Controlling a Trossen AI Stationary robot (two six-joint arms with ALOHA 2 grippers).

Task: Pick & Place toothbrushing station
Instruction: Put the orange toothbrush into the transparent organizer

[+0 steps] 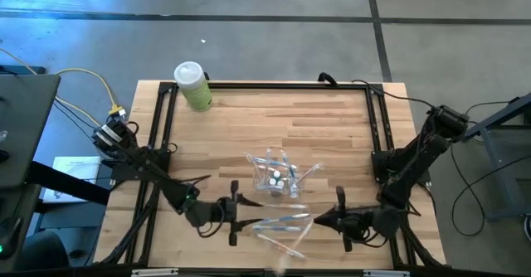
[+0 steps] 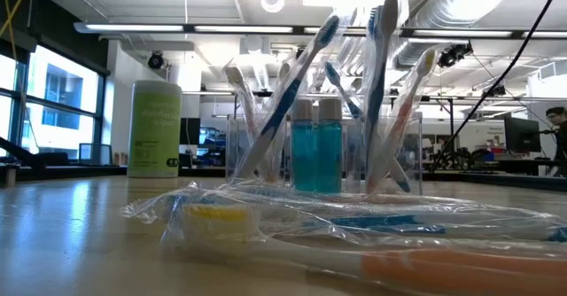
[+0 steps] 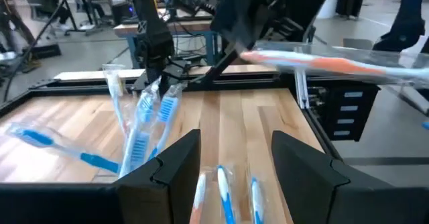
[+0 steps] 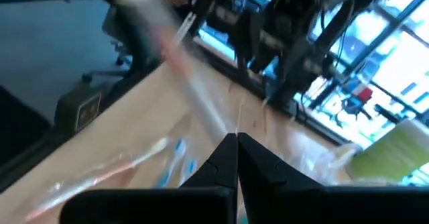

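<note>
Partly done, by the look of it: several toothbrushes [image 2: 292, 92] upright in the clear holder [image 1: 276, 174] mid-table, wrapped toothbrushes [image 1: 282, 223] lying loose between left tool [image 1: 235, 213], open, and right tool [image 1: 338, 211], closed and apparently pinching an orange-marked wrapped toothbrush [image 3: 322, 61].

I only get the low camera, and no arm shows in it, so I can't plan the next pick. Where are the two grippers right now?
Observer: Both are on the side of the clear holder away from the green bottle. The left gripper and right gripper face each other across the loose wrapped toothbrushes.
Operator: Is either one holding anything?
Observer: The right gripper is shut on a wrapped orange-marked toothbrush, which appears to be off the table.
Operator: And the left?
Observer: It is open and empty, with blue-marked toothbrushes lying on the wood below it.
</note>
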